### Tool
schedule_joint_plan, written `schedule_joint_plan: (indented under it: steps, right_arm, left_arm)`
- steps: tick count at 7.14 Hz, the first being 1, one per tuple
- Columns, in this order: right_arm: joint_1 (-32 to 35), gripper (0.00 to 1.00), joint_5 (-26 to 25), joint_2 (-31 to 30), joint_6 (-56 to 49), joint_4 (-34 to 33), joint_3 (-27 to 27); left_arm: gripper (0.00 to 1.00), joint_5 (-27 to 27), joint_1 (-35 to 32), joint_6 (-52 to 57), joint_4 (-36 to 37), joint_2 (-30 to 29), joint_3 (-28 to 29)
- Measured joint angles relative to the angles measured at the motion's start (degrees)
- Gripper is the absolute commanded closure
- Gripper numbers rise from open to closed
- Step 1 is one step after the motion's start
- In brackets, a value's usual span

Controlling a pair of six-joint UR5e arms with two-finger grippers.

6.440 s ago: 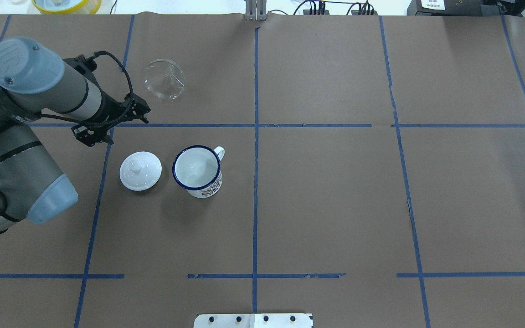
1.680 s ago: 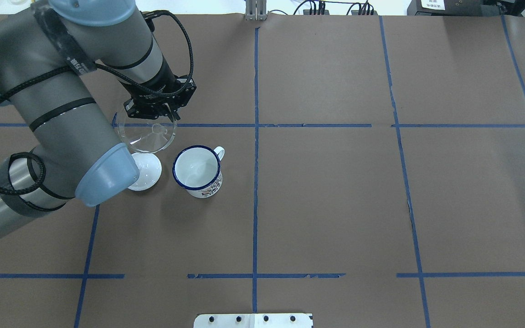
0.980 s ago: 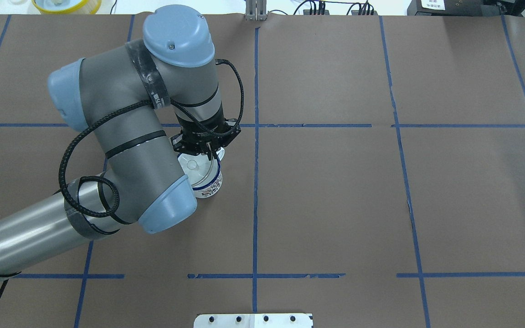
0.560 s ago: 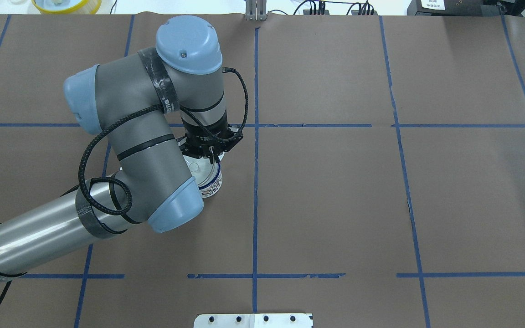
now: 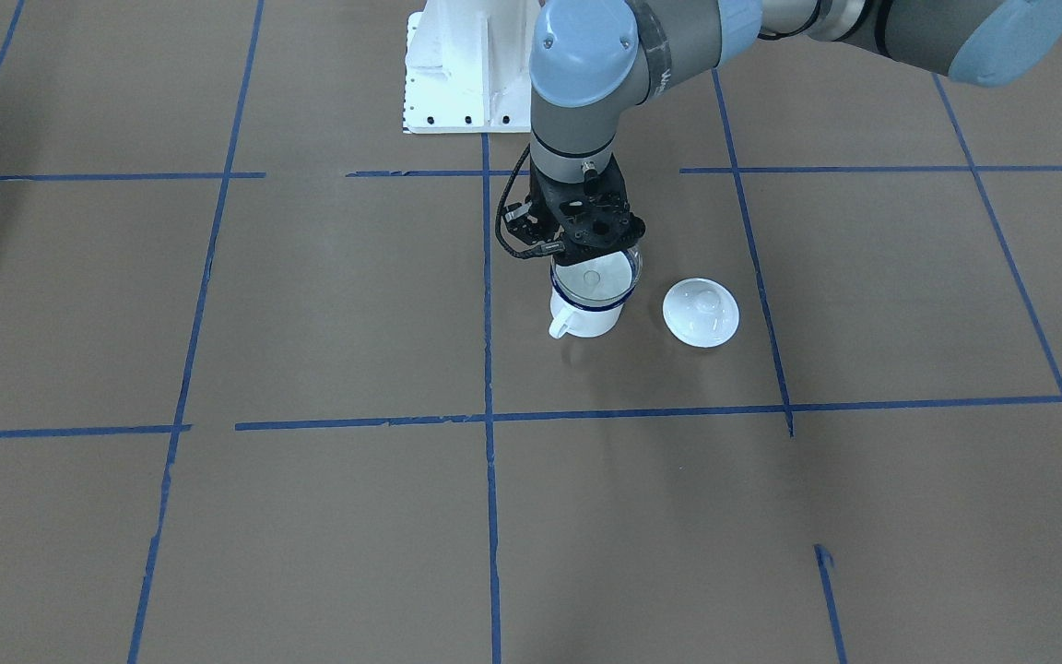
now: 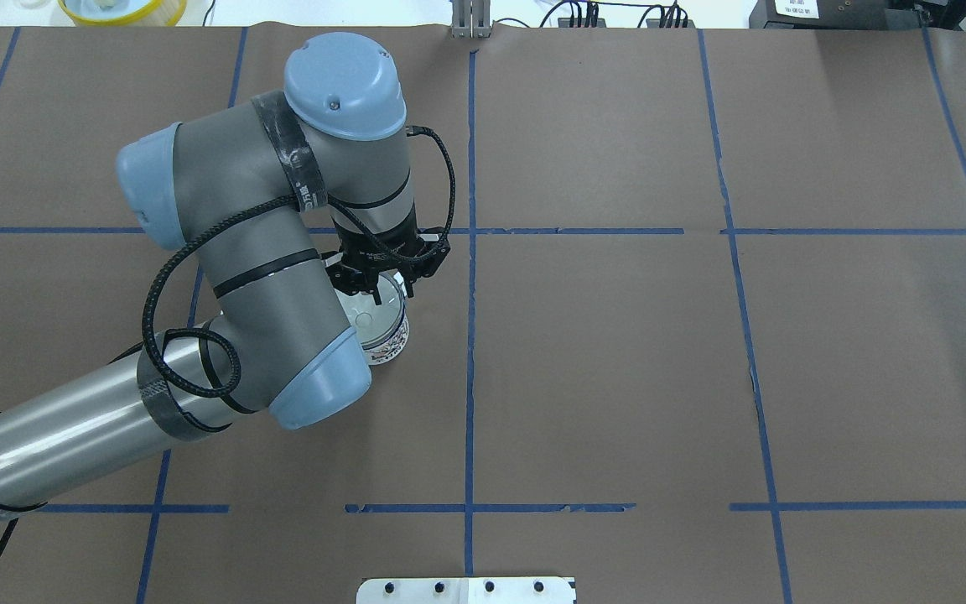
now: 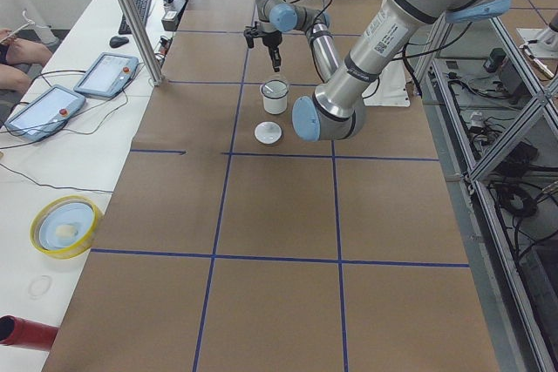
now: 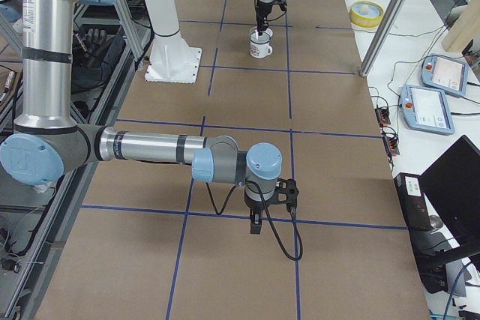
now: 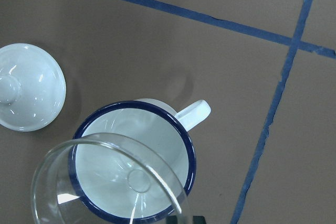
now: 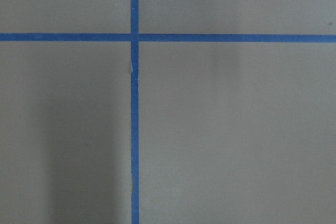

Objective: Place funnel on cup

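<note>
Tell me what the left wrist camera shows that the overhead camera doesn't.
Only the left wrist view: the white knobbed lid lying apart from the cup, and the funnel spout lined up over the cup's opening, its bowl offset from the blue rim. Only the overhead view: the left arm, its hand above the cup, and a yellow dish past the paper's far edge. Both: the clear funnel over the white cup, brown paper and blue tape lines.
</note>
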Motion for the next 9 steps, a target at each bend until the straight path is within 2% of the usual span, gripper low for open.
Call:
schedule_joint_plan:
  steps: [2,3,5,7,9]
  right_arm:
    - [0.0,0.0,0.0,0.0,0.0,0.0,0.0]
    - [0.0,0.0,0.0,0.0,0.0,0.0,0.0]
    - [0.0,0.0,0.0,0.0,0.0,0.0,0.0]
    - [0.0,0.0,0.0,0.0,0.0,0.0,0.0]
    - [0.0,0.0,0.0,0.0,0.0,0.0,0.0]
  left_arm:
    - [0.0,2.0,-0.2,0.1,-0.3,0.6,-1.8]
    - [0.0,2.5,-0.4,0.1,-0.3,1.8,-4.7]
    - [0.0,3.2,-1.6,0.2,-0.5,6.8,-14.4]
    - [0.0,4.2,-6.1,2.0,-3.4,12.3,-19.4]
    - [0.0,3.5,-14.0,16.0,-7.3,20.0,-20.9]
